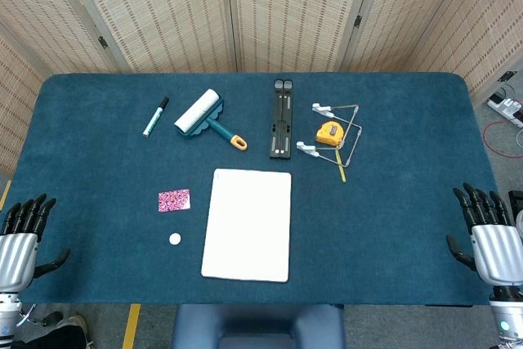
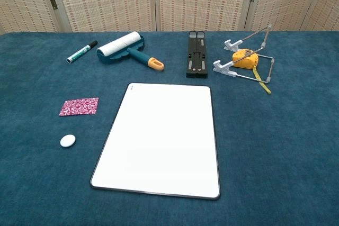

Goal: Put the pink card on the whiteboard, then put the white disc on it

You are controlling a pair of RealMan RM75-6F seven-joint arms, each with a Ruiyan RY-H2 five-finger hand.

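Head view shows both hands parked at the near corners of the dark blue felt-covered table: the left hand and the right hand each hold nothing, fingers extended and apart. The chest view shows neither hand. Nothing of the task looks begun.

The small pink patterned card lies flat on the felt, just left of the white rectangular whiteboard and apart from its edge. The small white round disc sits nearer than the card, also left of the board. The whiteboard's surface is bare.

The first step is the card. I judge the left hand is the closer one; it must reach in toward the card and lift a thin, flat piece off soft felt, which likely calls for a careful pinch at an edge.

No containers are visible.
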